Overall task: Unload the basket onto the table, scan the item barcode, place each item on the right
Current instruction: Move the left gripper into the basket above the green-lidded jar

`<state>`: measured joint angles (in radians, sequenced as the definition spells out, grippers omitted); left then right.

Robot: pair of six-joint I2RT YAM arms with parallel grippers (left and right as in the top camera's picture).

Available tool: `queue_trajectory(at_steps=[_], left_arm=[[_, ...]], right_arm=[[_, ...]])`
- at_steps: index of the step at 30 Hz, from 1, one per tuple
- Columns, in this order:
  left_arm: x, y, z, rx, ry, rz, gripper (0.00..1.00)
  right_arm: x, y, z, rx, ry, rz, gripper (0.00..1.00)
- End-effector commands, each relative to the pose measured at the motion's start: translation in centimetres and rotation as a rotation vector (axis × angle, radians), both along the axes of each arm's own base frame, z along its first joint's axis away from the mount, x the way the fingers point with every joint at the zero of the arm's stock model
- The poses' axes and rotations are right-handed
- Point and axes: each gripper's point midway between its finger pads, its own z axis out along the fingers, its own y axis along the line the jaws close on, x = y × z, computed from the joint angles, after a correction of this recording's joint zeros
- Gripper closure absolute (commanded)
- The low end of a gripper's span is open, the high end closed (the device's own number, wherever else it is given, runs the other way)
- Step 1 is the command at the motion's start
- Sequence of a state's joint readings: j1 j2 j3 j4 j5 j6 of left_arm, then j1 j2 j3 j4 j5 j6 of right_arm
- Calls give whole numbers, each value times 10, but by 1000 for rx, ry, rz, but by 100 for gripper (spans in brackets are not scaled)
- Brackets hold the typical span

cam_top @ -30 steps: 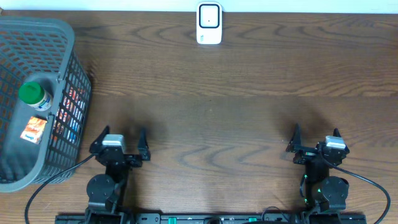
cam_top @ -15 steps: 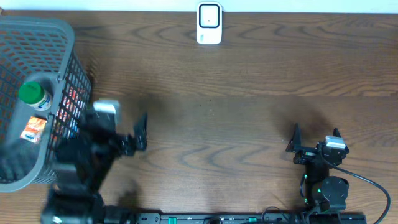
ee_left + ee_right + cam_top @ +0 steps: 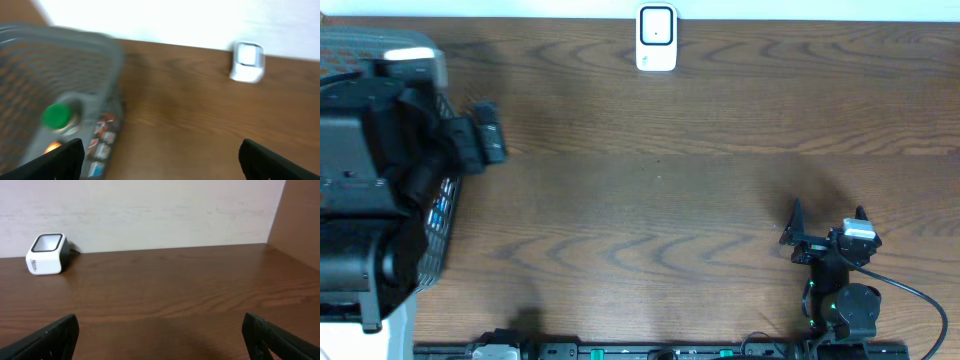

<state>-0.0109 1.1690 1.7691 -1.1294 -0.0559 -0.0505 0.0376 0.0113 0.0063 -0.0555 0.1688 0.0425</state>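
The item, a bottle with a green cap (image 3: 56, 116), stands in the grey mesh basket (image 3: 60, 37) and shows blurred at the left of the left wrist view. My left gripper (image 3: 160, 162) hangs open and empty, high over the basket's right wall. From overhead, the raised left arm (image 3: 370, 170) hides the bottle and most of the basket (image 3: 440, 215). The white barcode scanner (image 3: 656, 38) sits at the far middle edge of the table, and the right wrist view shows the scanner (image 3: 47, 254) too. My right gripper (image 3: 827, 222) rests open and empty at the near right.
Packets with coloured labels (image 3: 102, 142) lie against the basket's wall. Behind the scanner (image 3: 247, 62) runs a white wall (image 3: 150, 210). A black cable (image 3: 910, 295) trails from the right arm's wrist.
My left arm has risen from its rest spot at the near left and swung up over the basket, now covering it from overhead. The right arm has not moved.
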Motion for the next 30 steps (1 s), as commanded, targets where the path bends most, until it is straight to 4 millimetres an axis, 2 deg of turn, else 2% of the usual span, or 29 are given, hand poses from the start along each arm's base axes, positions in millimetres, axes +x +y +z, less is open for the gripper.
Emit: queue_trajectory(at_steps=[1,4,7,10,16,23,30], left_arm=[[-12,64,10,-51,-40,301,2],[-16,107,3,-147,-48,478,2],[-21,154,-14,-270,-42,684,2],[-14,180,-36,-362,-6,758,2],[10,213,-77,-400,90,815,2],[46,248,-165,-433,297,862,2],[72,271,-227,-434,386,877,2]], right_arm=[[0,-1,0,13,-2,-5,1],[0,-1,0,13,-2,-5,1],[0,-1,0,13,-2,-5,1],[0,-1,0,13,-2,-5,1],[0,-1,0,13,-2,-5,1],[0,-1,0,13,-2,-5,1],[0,-1,0,13,-2,-5,1]])
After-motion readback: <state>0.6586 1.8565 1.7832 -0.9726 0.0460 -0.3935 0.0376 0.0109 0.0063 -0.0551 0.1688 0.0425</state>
